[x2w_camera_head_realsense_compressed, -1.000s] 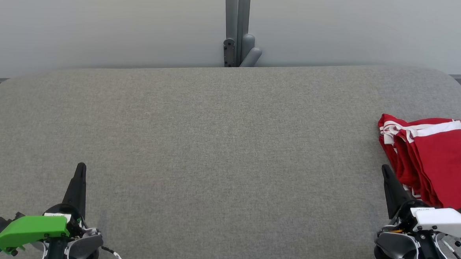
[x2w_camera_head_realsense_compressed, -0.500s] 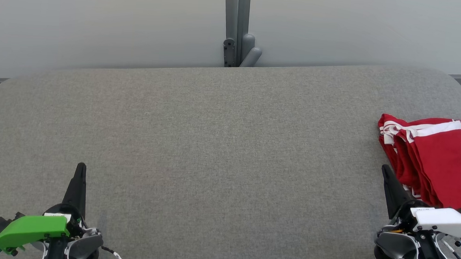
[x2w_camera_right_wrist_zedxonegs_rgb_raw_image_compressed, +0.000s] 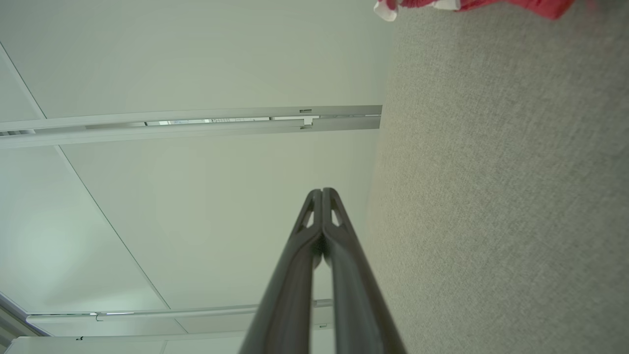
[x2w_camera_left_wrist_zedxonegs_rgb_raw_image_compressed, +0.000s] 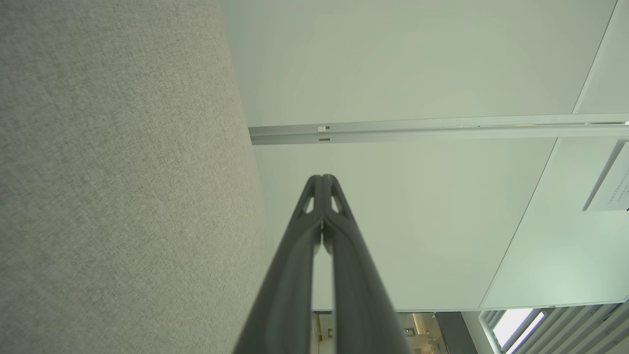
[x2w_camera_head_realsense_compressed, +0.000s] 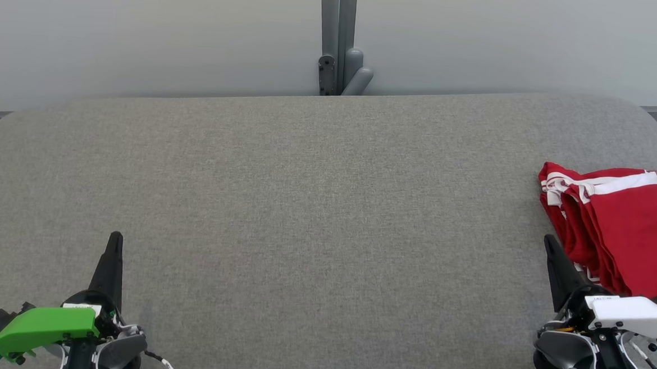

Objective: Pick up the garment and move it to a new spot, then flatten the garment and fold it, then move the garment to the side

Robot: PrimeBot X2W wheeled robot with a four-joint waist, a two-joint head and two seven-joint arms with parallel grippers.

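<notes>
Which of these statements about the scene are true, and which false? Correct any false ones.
1. The garment lies at the right end of the grey padded surface. True.
2. The left gripper is open. False: its fingers are pressed together, holding nothing.
3. The right gripper grips the garment. False: it is shut and empty, just beside the garment.
4. The garment is red with white stripes. True.

Red garment point(x2w_camera_head_realsense_compressed: 624, 228), white side stripe and striped trim, dark-outlined lettering at one edge; folded in bunched layers, lying on grey surface point(x2w_camera_head_realsense_compressed: 305, 206), far right.
</notes>
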